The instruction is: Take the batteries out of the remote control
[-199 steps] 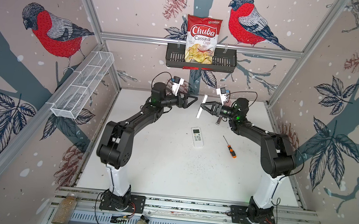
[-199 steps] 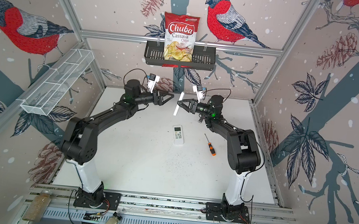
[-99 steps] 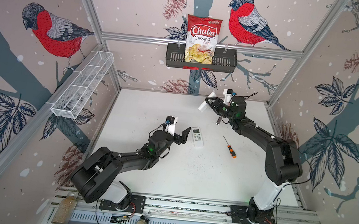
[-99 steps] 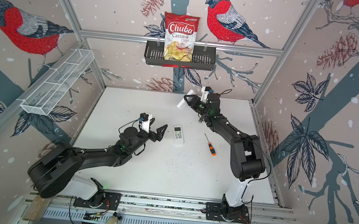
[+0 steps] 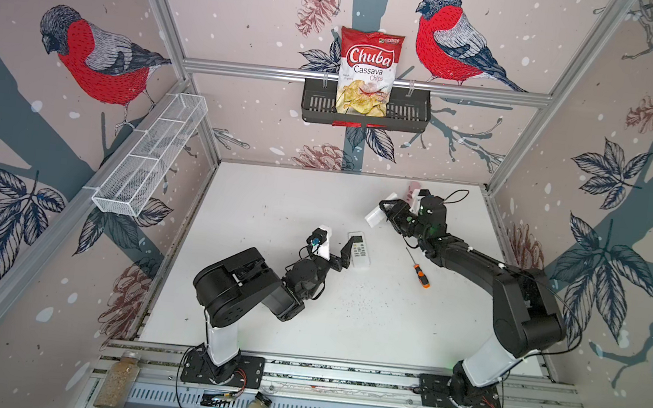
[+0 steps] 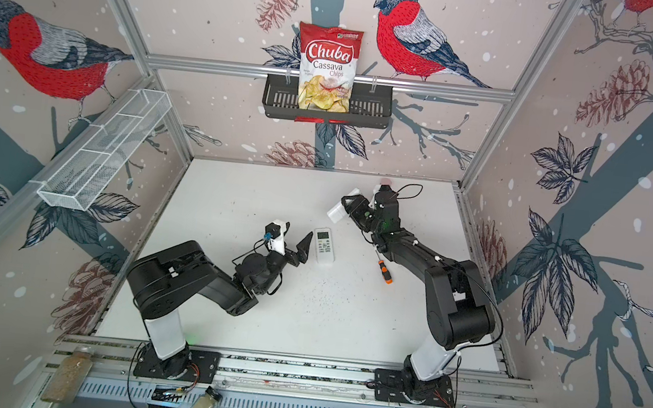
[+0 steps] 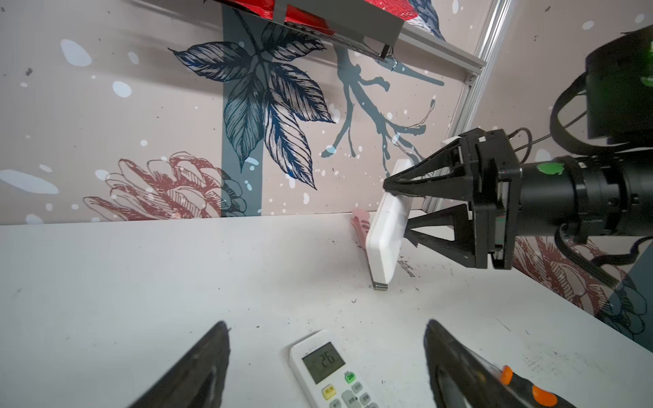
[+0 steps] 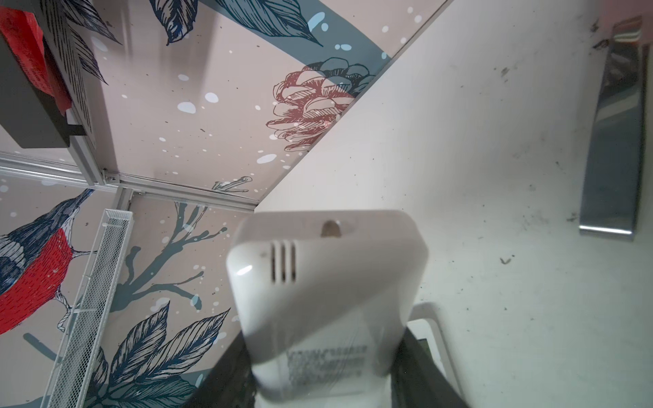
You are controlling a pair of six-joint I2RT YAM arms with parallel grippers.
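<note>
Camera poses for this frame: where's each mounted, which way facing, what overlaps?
Top views: high at the front, looking down on the table; left arm and right arm show whole.
Left wrist: on the left arm, facing the back wall; open left hand frames the table remote.
Right wrist: on the right arm, facing the back left corner; right hand grips the held remote.
Shared: left wrist and both top views show the held remote and screwdriver.

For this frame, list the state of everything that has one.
lifted remote: in the air, clamped by right gripper.
table remote: lying face up, display showing 26.
left gripper: open, near table remote.
right gripper: shut on lifted remote.
screwdriver: lying flat, untouched.
chips bag: upright in basket.
</note>
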